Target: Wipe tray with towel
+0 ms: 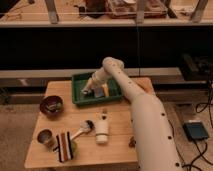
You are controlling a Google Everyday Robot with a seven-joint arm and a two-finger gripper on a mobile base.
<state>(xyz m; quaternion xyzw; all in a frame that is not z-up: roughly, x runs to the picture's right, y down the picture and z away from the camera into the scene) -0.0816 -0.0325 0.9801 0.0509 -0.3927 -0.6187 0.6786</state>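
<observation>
The dark-green tray (114,96) lies at the back middle of the wooden table. My arm reaches from the lower right over its right side, and my gripper (88,90) is down inside the tray at its left part. A small blue and yellow thing (102,91) lies in the tray just right of the gripper; I cannot tell whether it is the towel. A striped folded cloth (64,146) lies at the table's front left, far from the gripper.
A round dark brown bowl (51,105) stands left of the tray. A small cup (45,137), a brush (85,128), a white bottle (102,131) and a small dark thing (131,142) lie on the front half. A dark box (195,131) sits on the floor at right.
</observation>
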